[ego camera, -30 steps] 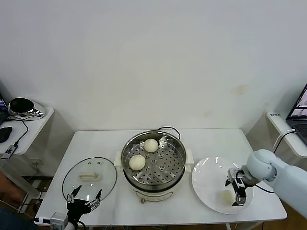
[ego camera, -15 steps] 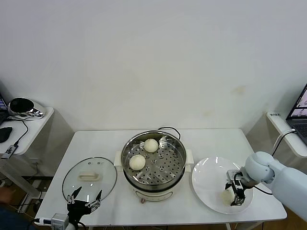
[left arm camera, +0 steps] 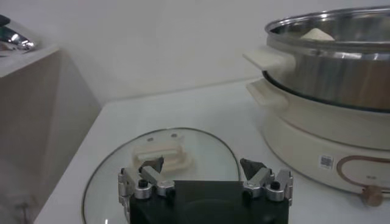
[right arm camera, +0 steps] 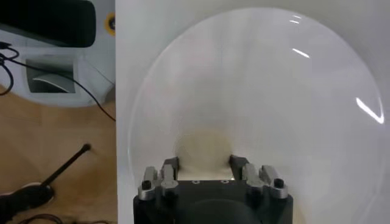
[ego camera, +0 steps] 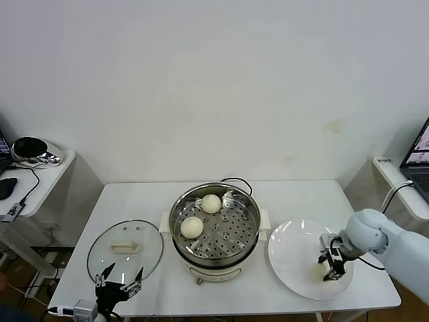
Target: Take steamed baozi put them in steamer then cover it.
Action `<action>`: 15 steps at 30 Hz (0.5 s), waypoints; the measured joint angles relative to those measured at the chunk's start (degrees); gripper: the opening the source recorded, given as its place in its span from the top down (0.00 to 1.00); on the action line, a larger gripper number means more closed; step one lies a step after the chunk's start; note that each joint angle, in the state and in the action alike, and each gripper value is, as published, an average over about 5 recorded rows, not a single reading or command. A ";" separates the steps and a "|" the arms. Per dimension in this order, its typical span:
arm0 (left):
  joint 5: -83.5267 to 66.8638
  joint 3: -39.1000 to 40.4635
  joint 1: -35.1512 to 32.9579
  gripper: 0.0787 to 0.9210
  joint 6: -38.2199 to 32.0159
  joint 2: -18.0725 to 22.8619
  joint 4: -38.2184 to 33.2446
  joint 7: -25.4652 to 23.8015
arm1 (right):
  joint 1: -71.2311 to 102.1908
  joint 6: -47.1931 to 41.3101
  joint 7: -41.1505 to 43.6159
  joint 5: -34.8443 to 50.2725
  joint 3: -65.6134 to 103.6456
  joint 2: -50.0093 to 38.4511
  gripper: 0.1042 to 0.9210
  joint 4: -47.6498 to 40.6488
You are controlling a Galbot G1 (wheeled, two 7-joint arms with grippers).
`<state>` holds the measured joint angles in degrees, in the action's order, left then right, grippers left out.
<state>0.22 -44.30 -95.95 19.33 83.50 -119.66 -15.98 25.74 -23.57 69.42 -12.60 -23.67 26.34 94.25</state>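
The steamer point(ego camera: 249, 208) stands mid-table on its white base, uncovered, with two baozi point(ego camera: 211, 203) point(ego camera: 192, 227) on its perforated tray. A third baozi point(right arm camera: 204, 149) lies on the white plate point(ego camera: 288, 258) at the right. My right gripper point(ego camera: 333, 265) is down on the plate, its fingers pressed against both sides of that baozi; in the right wrist view the gripper point(right arm camera: 204, 163) holds the bun between them. My left gripper point(ego camera: 119, 285) is open and empty at the table's front left edge, beside the glass lid point(ego camera: 125, 249). A fourth baozi is on the plate too, mostly hidden by my right gripper.
The lid lies flat on the table left of the steamer, its cream handle up, and shows in the left wrist view point(left arm camera: 170, 164) beyond my left gripper point(left arm camera: 201, 165). The steamer point(left arm camera: 341, 67) is farther off there. A side table point(ego camera: 33, 174) stands far left, a laptop point(ego camera: 419, 157) far right.
My right gripper stayed down at a baozi on the plate and its fingers closed in on it. The left arm sank slightly at the table's front edge.
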 measured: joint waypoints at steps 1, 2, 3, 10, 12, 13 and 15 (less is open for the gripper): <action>0.00 0.00 0.04 0.12 0.00 0.00 -0.07 0.00 | -0.63 -0.13 0.06 0.38 -0.25 -0.20 0.50 0.19; -0.01 0.00 0.09 0.12 0.00 0.01 -0.16 0.01 | -1.42 -0.27 0.15 0.80 -0.57 -0.41 0.50 0.37; -0.02 0.01 0.15 0.12 0.01 0.02 -0.25 0.03 | -2.36 -0.40 0.23 1.27 -1.00 -0.62 0.50 0.55; -0.14 -0.14 0.59 0.12 0.21 0.35 -1.05 0.23 | -14.50 -0.40 1.78 6.95 -6.70 -0.84 0.50 0.76; -0.18 -0.25 0.59 0.12 0.29 0.42 -1.25 0.38 | -19.24 -0.01 2.70 9.31 -8.95 -0.13 0.50 0.17; -0.23 -0.30 0.58 0.12 0.36 0.43 -1.35 0.47 | -21.75 0.26 3.24 10.56 -10.20 0.45 0.50 -0.28; -0.37 -0.39 0.56 0.12 0.51 0.48 -1.58 0.66 | -26.75 0.96 4.31 12.99 -12.70 2.01 0.50 -1.43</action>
<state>-0.15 -44.69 -95.38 19.83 83.98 -121.23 -15.32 -1.01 -22.61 73.73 0.39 -36.36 28.35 92.83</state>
